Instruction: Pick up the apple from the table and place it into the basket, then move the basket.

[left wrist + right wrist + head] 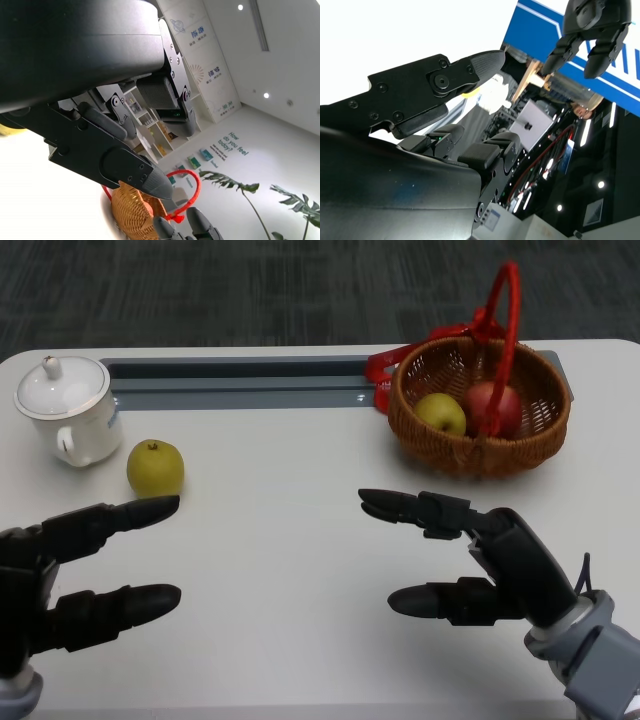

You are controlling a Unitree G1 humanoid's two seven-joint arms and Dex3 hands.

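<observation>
a: apple (pixel 155 468) sits on the bench (pixel 300 570) by the mug (pixel 68 410), just past the left robot hand (pixel 70 575) (fingers apart, empty).
b: right robot hand (pixel 470 560) spread too; basket (pixel 480 405) w/ other fruit waits far right.

Desk (pixel 300 570) was plain white with a grey-blue strip (pixel 230 383) along the back. Loose apple (pixel 155 468) was yellow-green. Basket (pixel 478 452) was brown woven wicker with a red handle (pixel 508 330), holding one yellow-green fruit (pixel 440 413) and one red fruit (pixel 492 406). Lidded mug (pixel 68 408) was white. Both hands were black: left hand (pixel 70 575), right hand (pixel 470 555).
</observation>
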